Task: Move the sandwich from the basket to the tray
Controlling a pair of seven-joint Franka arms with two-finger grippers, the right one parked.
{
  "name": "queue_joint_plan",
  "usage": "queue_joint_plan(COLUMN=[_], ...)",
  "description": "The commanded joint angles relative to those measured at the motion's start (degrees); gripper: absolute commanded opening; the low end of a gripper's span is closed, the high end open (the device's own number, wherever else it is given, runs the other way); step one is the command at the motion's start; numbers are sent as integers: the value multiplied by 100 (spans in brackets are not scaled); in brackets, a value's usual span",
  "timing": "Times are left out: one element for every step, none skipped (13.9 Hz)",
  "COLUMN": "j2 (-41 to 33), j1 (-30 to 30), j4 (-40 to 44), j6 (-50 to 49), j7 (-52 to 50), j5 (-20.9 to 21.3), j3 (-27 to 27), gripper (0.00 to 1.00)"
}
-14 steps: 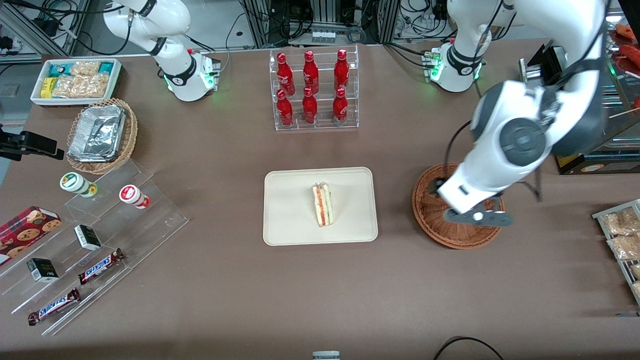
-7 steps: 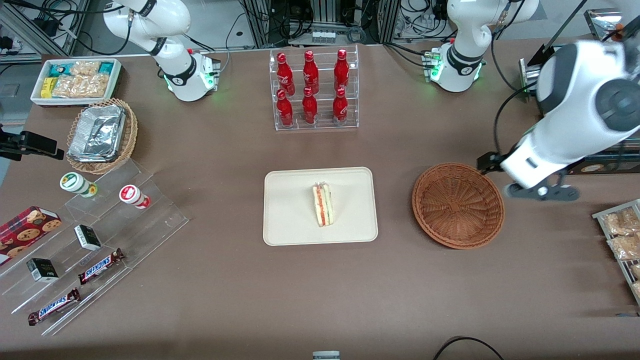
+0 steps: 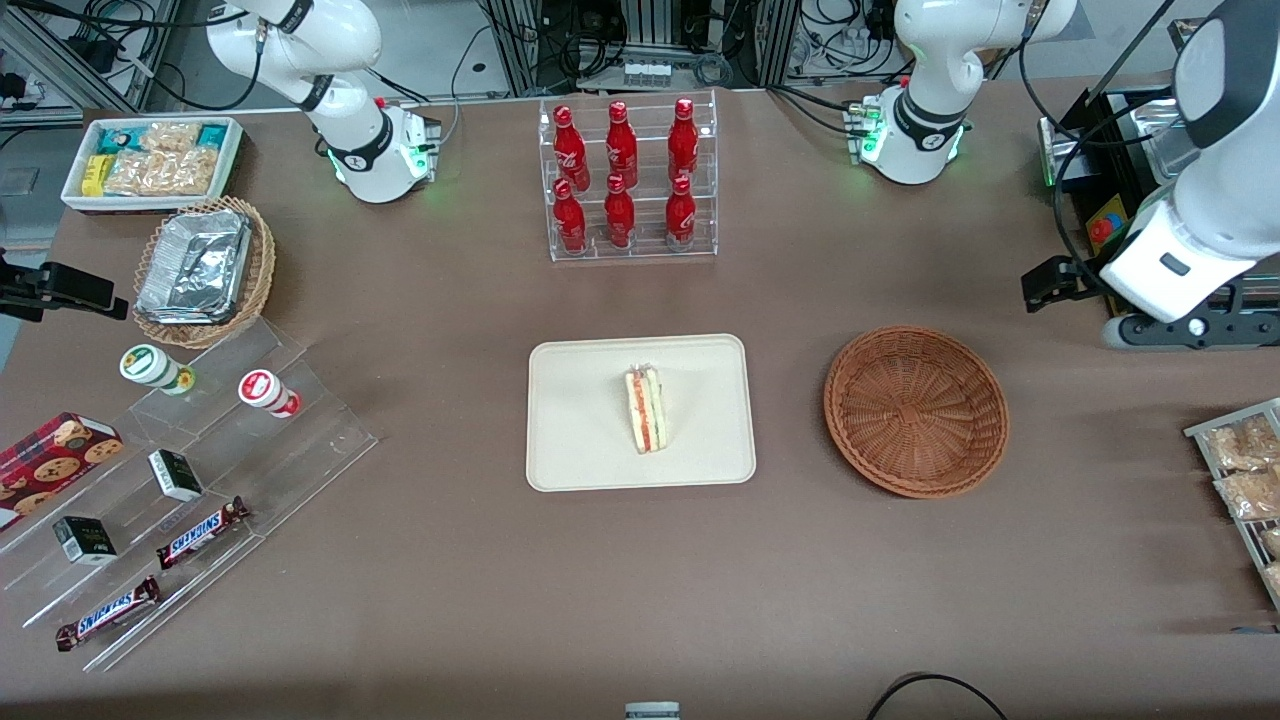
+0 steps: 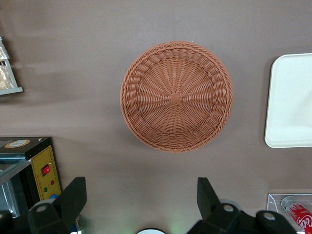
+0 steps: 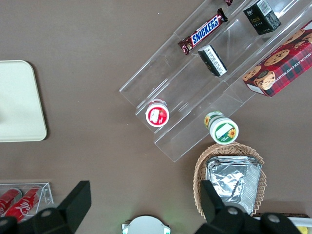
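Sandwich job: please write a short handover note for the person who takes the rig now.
Gripper: open, holding nothing, raised above the table beside the basket, toward the working arm's end.
Sandwich: lies on the tray, near its middle.
Basket: holds nothing, and stands beside the tray, apart from it.
Done: the sandwich is out of the basket and on the tray.
Left: nothing for the transfer itself; probably only parking the arm.
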Motion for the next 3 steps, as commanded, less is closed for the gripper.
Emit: queue_joint_plan(j2=[-21,-22,-22], j1=[243,269,270], j4=[201,219,262], j6=[-157,-253,-350], j7=[782,890,909], j5=[-39,-39,-56], j3=[-35,9,44], gripper=[100,100,100])
